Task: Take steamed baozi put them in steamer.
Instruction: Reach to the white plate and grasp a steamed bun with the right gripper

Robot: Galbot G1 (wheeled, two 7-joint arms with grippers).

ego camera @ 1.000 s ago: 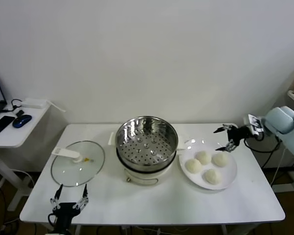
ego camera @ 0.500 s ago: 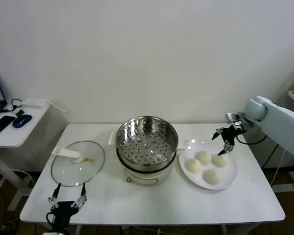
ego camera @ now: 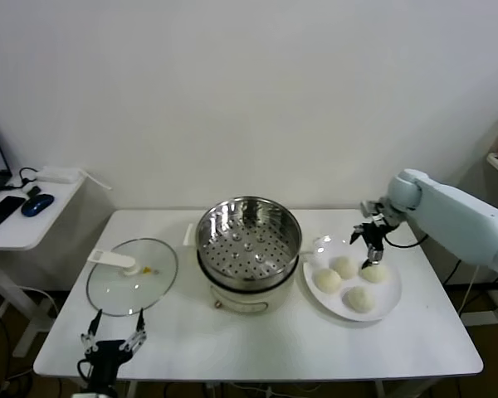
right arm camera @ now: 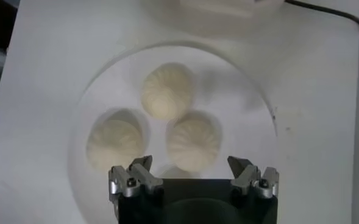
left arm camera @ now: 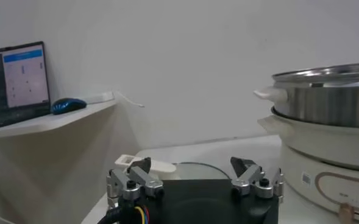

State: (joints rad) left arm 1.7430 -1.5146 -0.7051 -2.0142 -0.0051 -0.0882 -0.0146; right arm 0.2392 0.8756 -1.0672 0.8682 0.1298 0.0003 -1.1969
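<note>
Four baozi (ego camera: 344,267) held on a white plate (ego camera: 388,308), steamer (ego camera: 248,235) unfilled, right gripper (ego camera: 369,249) spread wide above the plate, nothing gripped, left gripper (ego camera: 114,342) open, parked.

You see cream-white baozi (ego camera: 358,286) with fine pleated ridges on a white plate (ego camera: 390,307). Steamer (ego camera: 249,236) is shiny steel, its floor dotted with holes, over a white base (ego camera: 247,297). Lid (ego camera: 131,278) is clear glass with a white handle. Table (ego camera: 257,348) is white.
</note>
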